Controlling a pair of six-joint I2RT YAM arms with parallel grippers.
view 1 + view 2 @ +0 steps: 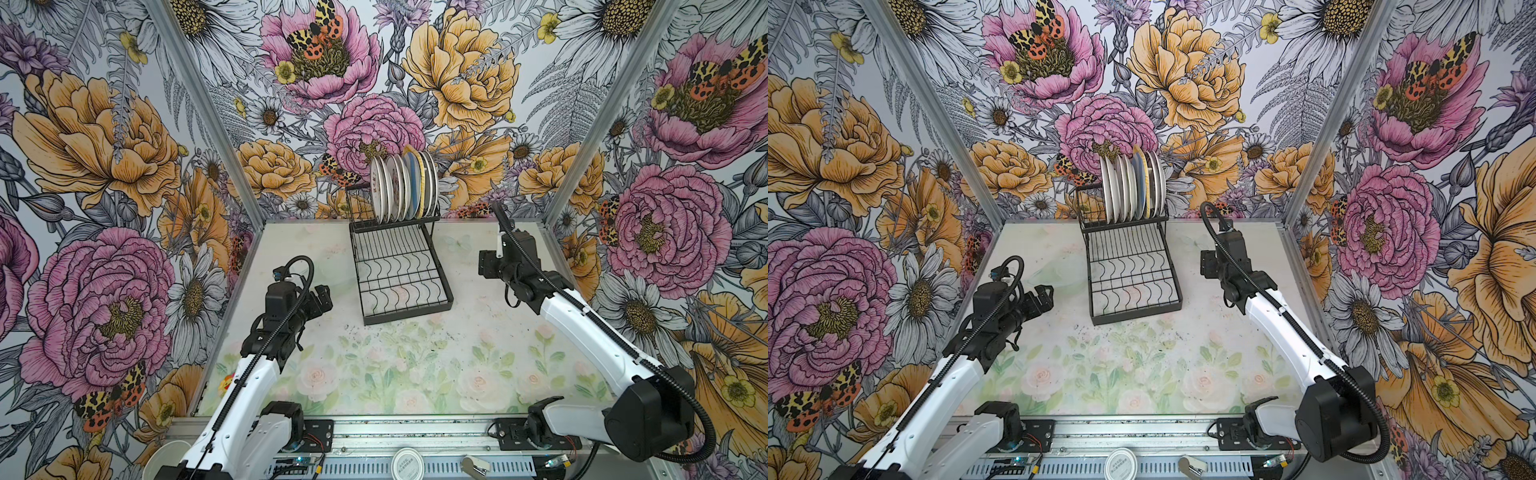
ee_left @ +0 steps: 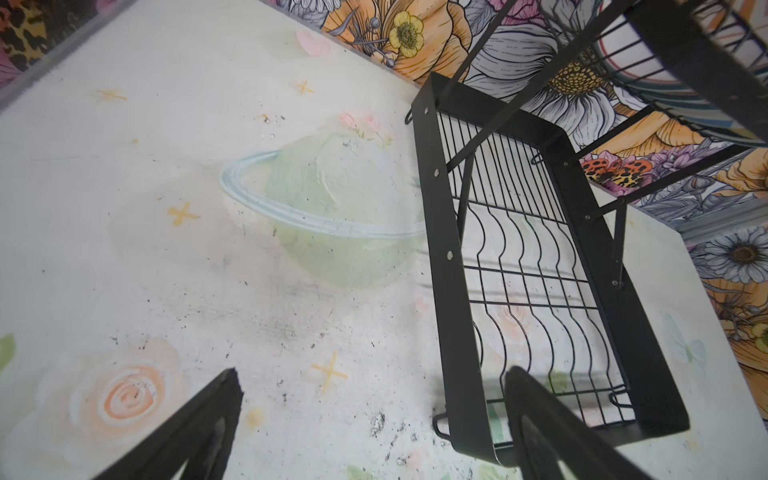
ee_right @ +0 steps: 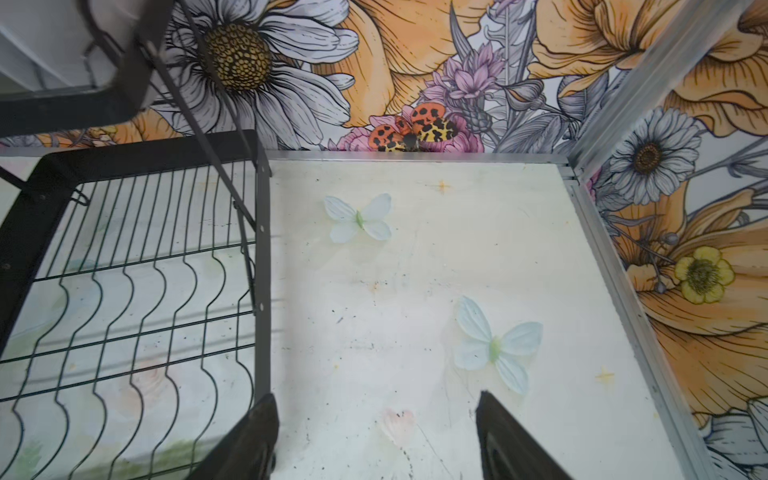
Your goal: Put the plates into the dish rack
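Several plates point(image 1: 402, 187) point(image 1: 1133, 187) stand on edge, packed side by side, in the raised upper tier of the black wire dish rack point(image 1: 407, 318) point(image 1: 1136, 319) at the back middle of the table. Its lower wavy grid holds nothing. My left gripper point(image 1: 324, 297) point(image 1: 1044, 296) hovers left of the rack's front corner, open and holding nothing. In the left wrist view the left gripper point(image 2: 374, 374) straddles bare table beside the rack's rim point(image 2: 440, 249). My right gripper point(image 1: 485, 262) point(image 1: 1207, 262) hangs right of the rack, open with nothing in it. In the right wrist view the right gripper point(image 3: 376, 397) is just beside the rack's side rail point(image 3: 262, 232).
A small round white lid point(image 1: 407, 462) and a metal clip point(image 1: 473, 463) lie on the front rail. A white cup point(image 1: 166, 457) stands outside the front left corner. Aluminium frame posts and floral walls close in the table on three sides.
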